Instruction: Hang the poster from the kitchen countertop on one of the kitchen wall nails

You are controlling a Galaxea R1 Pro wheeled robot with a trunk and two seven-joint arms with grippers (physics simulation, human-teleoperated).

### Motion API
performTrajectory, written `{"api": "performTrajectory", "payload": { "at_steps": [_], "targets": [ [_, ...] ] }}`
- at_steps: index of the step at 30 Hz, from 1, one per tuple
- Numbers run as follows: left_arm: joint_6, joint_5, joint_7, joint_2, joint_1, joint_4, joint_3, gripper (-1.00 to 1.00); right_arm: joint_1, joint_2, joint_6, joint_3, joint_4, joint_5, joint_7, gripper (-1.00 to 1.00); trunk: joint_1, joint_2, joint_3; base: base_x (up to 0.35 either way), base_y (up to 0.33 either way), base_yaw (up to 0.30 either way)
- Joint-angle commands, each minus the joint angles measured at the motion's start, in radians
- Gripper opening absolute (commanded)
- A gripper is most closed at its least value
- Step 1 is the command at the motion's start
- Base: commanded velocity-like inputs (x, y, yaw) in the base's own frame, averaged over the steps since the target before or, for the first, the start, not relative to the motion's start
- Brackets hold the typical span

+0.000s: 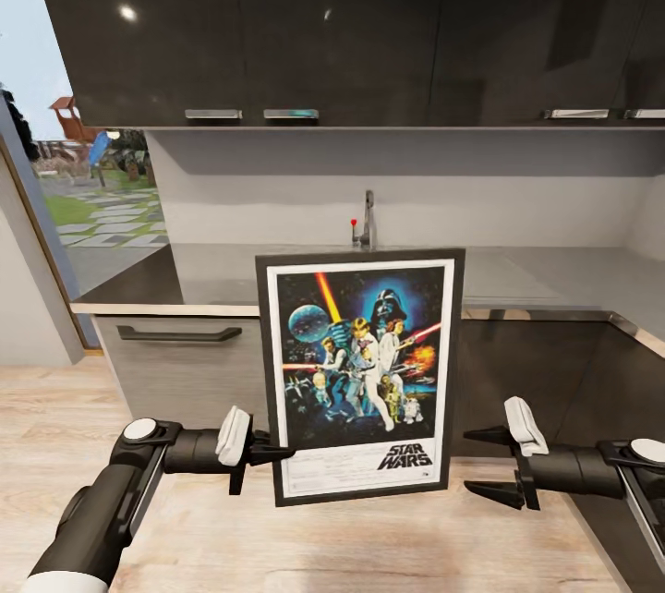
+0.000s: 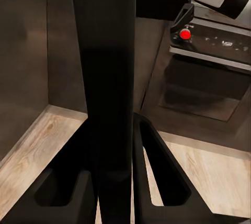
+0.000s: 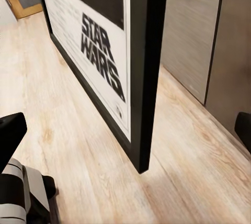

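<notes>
Two grippers in front of me. My left gripper (image 1: 268, 454) is clenched on the poster (image 1: 360, 371), pinching its lower left frame edge; from the left wrist camera, the black frame edge (image 2: 107, 88) runs straight between my fingers (image 2: 157, 166). Poster is held upright in the air, off the kitchen countertop (image 1: 166, 284), in front of the dark cabinet fronts (image 1: 545, 371), above the wood floor (image 1: 369, 547). Its top edge overlaps the counter edge in the head view. My right gripper (image 1: 485, 464) is released, jaws spread, just beside the poster's lower right corner, not touching. Right wrist camera sees the "STAR WARS" logo (image 3: 102, 51) and the bottom frame corner (image 3: 142, 156) over the floor. Faucet (image 1: 368, 219) sits behind the poster at the sink; inside of sink hidden.
</notes>
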Motion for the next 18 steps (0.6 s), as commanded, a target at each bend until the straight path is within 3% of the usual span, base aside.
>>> {"api": "performTrajectory", "payload": {
  "at_steps": [1,18],
  "targets": [
    [0.006,-0.006,-0.004,0.001,-0.001,-0.001,0.002,-1.0,-0.001,0.0,0.01,-0.001,-0.001,0.005,0.006,1.0,0.0,-0.001,-0.001,0.0,0.0,0.0],
    [0.007,-0.005,-0.004,0.002,-0.001,-0.003,0.002,-1.0,0.0,0.009,0.006,0.003,0.0,0.004,0.004,1.0,0.0,-0.001,-0.001,0.0,0.0,0.0]
  ]
}}
